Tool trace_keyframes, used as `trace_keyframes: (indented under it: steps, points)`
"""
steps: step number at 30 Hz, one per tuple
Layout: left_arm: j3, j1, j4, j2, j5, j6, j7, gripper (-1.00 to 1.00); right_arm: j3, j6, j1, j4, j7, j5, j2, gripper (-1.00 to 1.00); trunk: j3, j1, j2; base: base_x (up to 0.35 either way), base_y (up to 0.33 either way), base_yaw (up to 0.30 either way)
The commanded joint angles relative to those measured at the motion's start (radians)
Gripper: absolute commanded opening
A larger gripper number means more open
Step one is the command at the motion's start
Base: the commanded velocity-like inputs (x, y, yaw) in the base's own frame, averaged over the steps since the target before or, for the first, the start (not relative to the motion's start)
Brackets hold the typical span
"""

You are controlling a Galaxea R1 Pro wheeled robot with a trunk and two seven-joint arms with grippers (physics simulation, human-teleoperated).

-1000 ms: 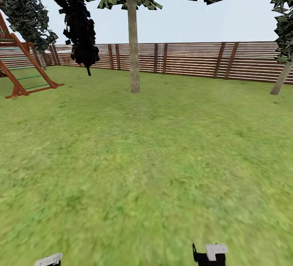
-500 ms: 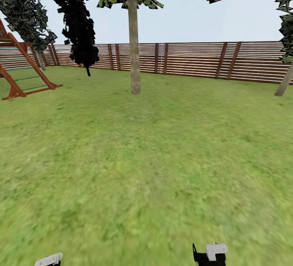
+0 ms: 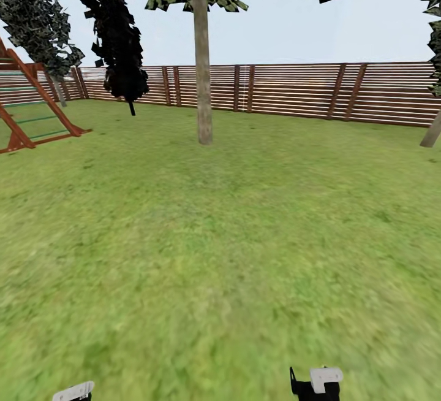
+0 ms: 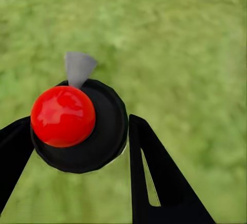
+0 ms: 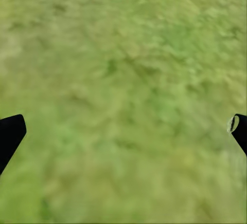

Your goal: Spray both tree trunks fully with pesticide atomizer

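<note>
Left wrist view shows the left gripper (image 4: 77,147) clamped around the pesticide atomizer (image 4: 77,126), red top toward the camera, while the tree trunk (image 3: 203,64) stands upright well ahead across the lawn (image 3: 220,254); the right gripper (image 5: 123,129) gapes wide, empty.

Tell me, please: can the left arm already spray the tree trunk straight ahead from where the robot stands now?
Probably not yet. The left gripper does hold the pesticide atomizer, but the tree trunk stands far off across the lawn, well in front of the fence. Nothing blocks the way, so the robot likely must drive closer first.
</note>
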Motion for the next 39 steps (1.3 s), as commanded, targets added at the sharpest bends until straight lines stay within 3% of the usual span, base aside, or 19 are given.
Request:
trace_keyframes:
  steps: [1,39]
  points:
    - [0.009,-0.001,0.001,0.000,-0.009,-0.004,-0.005,-1.00,0.009,-0.002,-0.001,0.000,-0.003,-0.007,0.000,1.00,-0.001,0.000,0.000,0.338,0.077,0.000]
    - [0.009,-0.001,0.001,0.000,-0.009,-0.004,-0.005,-1.00,0.009,-0.002,-0.001,0.000,-0.003,-0.007,0.000,1.00,-0.001,0.000,0.000,0.338,0.077,0.000]
